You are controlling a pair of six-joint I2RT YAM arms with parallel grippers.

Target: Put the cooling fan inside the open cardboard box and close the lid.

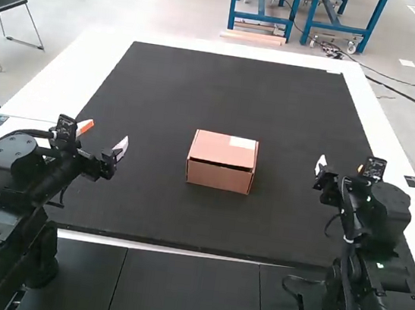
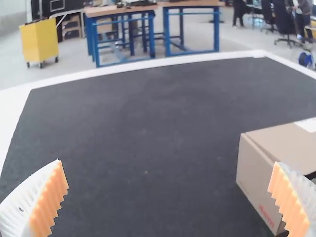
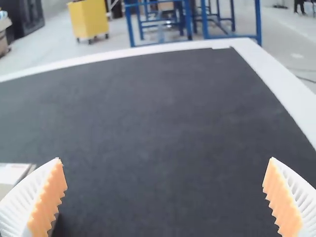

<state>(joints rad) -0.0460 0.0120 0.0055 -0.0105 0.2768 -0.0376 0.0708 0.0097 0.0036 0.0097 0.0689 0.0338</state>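
Observation:
A brown cardboard box [image 1: 222, 161] sits in the middle of the black mat [image 1: 238, 98], its lid flaps lying flat and shut, with a white label on the top. My left gripper [image 1: 103, 136] hovers to the box's left, open, nothing between its white ribbed fingers [image 2: 42, 205]. In the left wrist view the box [image 2: 284, 148] lies just beyond one orange pad. My right gripper [image 1: 339, 171] hangs to the box's right, open and holding nothing [image 3: 163, 200]. A corner of the box [image 3: 12, 173] shows in the right wrist view.
The black mat lies on a white table [image 1: 397, 111] whose border runs around it. Bare mat stretches behind the box and between each gripper and the box. Both arm bases stand at the near edge.

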